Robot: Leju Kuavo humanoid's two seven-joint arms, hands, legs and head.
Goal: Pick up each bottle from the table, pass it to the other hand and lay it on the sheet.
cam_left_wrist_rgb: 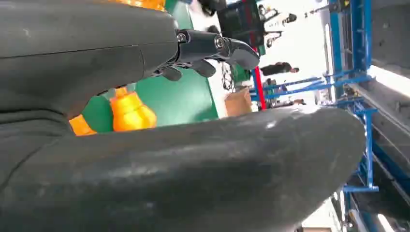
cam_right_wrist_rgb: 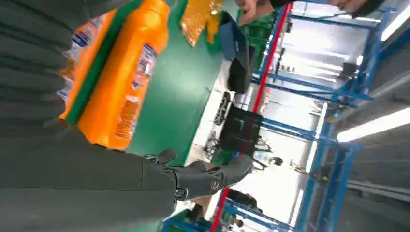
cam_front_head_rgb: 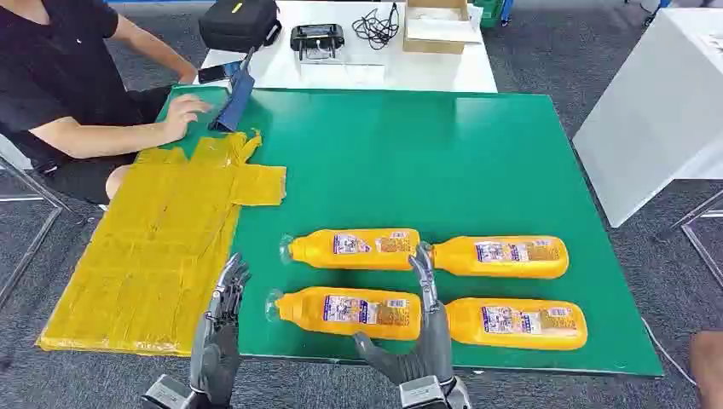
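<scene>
Nearest, at the table's front edge: left hand [cam_front_head_rgb: 217,328], empty, fingers extended and slightly apart, raised over the seam between yellow sheet [cam_front_head_rgb: 153,256] and green table [cam_front_head_rgb: 409,162]. Right hand [cam_front_head_rgb: 422,336], also empty, fingers straight up, thumb splayed to the side, standing at the gap between the two near bottles. Near row: near-left bottle [cam_front_head_rgb: 345,311] and near-right bottle [cam_front_head_rgb: 517,323], both orange, lying on their sides, labels up. Just behind: far-left bottle [cam_front_head_rgb: 354,248] and far-right bottle [cam_front_head_rgb: 500,256], lying likewise, all four on bare green, none on the sheet. Sheet draped over the table's left side, rumpled, nothing on it. Farther back at the left corner: person's hand [cam_front_head_rgb: 183,111] resting beside a stiff blue object [cam_front_head_rgb: 234,102]. Beyond: white table [cam_front_head_rgb: 358,72] bearing black bag [cam_front_head_rgb: 239,24], black device [cam_front_head_rgb: 317,38], coiled cable [cam_front_head_rgb: 375,27], open cardboard box [cam_front_head_rgb: 436,24]. Grey carpeted floor [cam_front_head_rgb: 546,60] around; second white table [cam_front_head_rgb: 656,111] to the right.
</scene>
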